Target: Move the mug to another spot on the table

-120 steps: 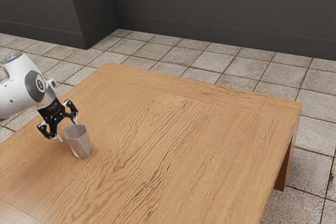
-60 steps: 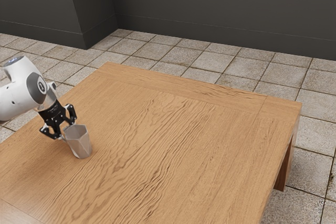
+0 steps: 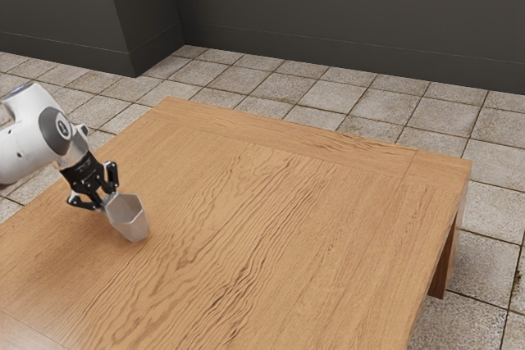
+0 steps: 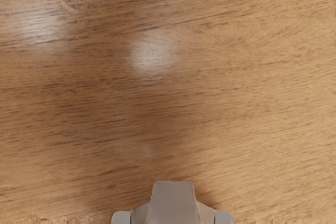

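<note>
A grey faceted mug point(image 3: 128, 218) stands near the table's edge at the exterior view's left, tipped with its rim leaning toward the arm. My black gripper point(image 3: 101, 196) comes down from the upper left, and its fingers are partly closed on the mug from both sides. The wrist view has the mug point(image 4: 172, 204) as a grey shape just under my hand, with bare wood beyond it.
The wooden table point(image 3: 279, 211) stretches wide toward the exterior view's right and far side. Its edges drop to a tiled floor point(image 3: 385, 96). A dark wall and pillar point(image 3: 139, 6) stand behind.
My fingers have closed partway from wide open onto the mug's sides. The mug has tipped from upright and shifted slightly toward the exterior view's right.
</note>
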`<state>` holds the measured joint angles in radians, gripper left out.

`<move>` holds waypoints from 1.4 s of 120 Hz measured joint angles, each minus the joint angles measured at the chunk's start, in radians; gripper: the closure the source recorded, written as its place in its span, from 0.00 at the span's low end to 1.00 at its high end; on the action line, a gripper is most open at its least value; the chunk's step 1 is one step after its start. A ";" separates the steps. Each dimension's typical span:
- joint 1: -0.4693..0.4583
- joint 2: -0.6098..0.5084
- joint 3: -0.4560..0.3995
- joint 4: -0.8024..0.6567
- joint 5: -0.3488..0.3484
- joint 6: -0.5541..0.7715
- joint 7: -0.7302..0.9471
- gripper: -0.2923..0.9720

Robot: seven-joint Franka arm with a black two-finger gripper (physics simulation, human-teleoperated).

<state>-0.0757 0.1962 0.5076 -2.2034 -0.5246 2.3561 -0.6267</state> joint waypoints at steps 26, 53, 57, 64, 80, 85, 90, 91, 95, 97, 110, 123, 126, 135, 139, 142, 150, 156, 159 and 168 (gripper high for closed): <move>-0.001 -0.026 0.001 0.003 -0.081 -0.104 0.010 0.77; 0.000 -0.036 -0.001 0.001 -0.140 -0.215 0.013 0.80; 0.001 -0.036 -0.007 0.001 -0.147 -0.227 0.013 0.81; 0.001 -0.035 -0.025 0.004 -0.162 -0.243 0.014 0.81; -0.003 -0.022 -0.074 0.042 -0.193 -0.267 0.016 0.83; -0.003 -0.015 -0.088 0.055 -0.201 -0.272 0.016 0.83; -0.003 -0.008 -0.100 0.068 -0.208 -0.276 0.016 0.83; -0.003 -0.007 -0.101 0.070 -0.209 -0.277 0.016 0.83; -0.003 -0.003 -0.107 0.080 -0.212 -0.279 0.016 0.83; -0.002 -0.002 -0.112 0.086 -0.214 -0.281 0.016 0.83; -0.003 0.019 -0.133 0.117 -0.223 -0.286 0.014 0.84; -0.003 0.034 -0.151 0.121 -0.243 -0.290 0.012 0.85; -0.004 0.039 -0.155 0.122 -0.249 -0.291 0.011 0.86; -0.004 0.051 -0.170 0.122 -0.265 -0.292 0.010 0.85; -0.004 0.055 -0.173 0.121 -0.272 -0.293 0.010 0.85; -0.004 0.059 -0.175 0.121 -0.277 -0.293 0.010 0.85; -0.003 0.071 -0.177 0.120 -0.291 -0.293 0.010 0.85; -0.003 0.077 -0.178 0.120 -0.299 -0.294 0.010 0.85; -0.003 0.080 -0.178 0.120 -0.302 -0.294 0.010 0.85; -0.003 0.091 -0.179 0.120 -0.312 -0.294 0.010 0.85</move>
<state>-0.0788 0.2871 0.3286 -2.0832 -0.8368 2.0624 -0.6164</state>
